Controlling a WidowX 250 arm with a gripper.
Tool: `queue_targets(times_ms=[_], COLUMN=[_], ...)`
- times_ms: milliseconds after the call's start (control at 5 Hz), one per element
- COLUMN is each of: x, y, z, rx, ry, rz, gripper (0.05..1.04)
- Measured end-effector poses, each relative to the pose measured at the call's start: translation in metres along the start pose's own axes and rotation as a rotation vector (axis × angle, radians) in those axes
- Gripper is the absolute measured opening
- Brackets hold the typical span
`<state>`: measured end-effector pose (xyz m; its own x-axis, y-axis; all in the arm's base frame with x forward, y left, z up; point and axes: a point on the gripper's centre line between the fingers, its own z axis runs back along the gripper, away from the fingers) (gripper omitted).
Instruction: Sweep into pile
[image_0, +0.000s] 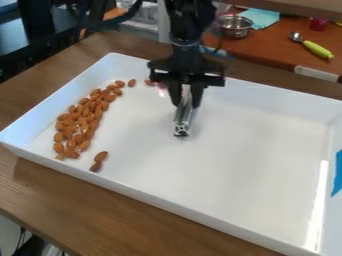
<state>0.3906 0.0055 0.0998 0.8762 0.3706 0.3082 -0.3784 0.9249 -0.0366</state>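
The black gripper (186, 102) hangs down at the upper centre of the frame, over the white tray (234, 170), with its two fingers closed in on a silver slotted metal bar (182, 125) held between them. The bar points down and slightly toward the lower left, its open-grooved end facing me, and I can't tell whether that end touches the tray floor. The almonds (81, 121) are over on the left of the tray, mostly bunched in a long slanting band that follows the left wall, wider toward the bottom and thinning out toward the top. Two almonds (101, 156) lie end to end just off the lower end of that band, a single almond (131, 82) sits near its upper end, and there's another almond (149, 83) right by the gripper, partly hidden. The tray stands on a brown wooden table (40, 190), and a piece of blue tape (337, 172) shows at the right edge. On the reddish-brown counter (277, 47) at upper right are a metal bowl (235, 27), a light blue cloth (262, 18) and a spoon (317, 49) with a yellow-green handle.
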Motion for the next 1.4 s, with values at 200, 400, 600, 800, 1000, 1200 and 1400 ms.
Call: queue_targets(times_ms=[200, 400, 600, 800, 1000, 1200, 1400], x=[0.006, 0.011, 0.017, 0.022, 0.027, 0.026, 0.009], y=[0.013, 0.031, 0.060, 0.079, 0.097, 0.103, 0.107], z=[-0.001, -0.002, -0.004, -0.005, -0.005, -0.006, -0.003], rx=[0.003, 0.012, 0.033, 0.046, 0.072, 0.082, 0.099], ry=[-0.006, -0.018, -0.029, -0.037, -0.063, -0.066, -0.045], rz=[0.020, 0.044, 0.085, 0.118, 0.180, 0.307, 0.519], gripper=[0.331, 0.331, 0.331, 0.331, 0.331, 0.331, 0.331])
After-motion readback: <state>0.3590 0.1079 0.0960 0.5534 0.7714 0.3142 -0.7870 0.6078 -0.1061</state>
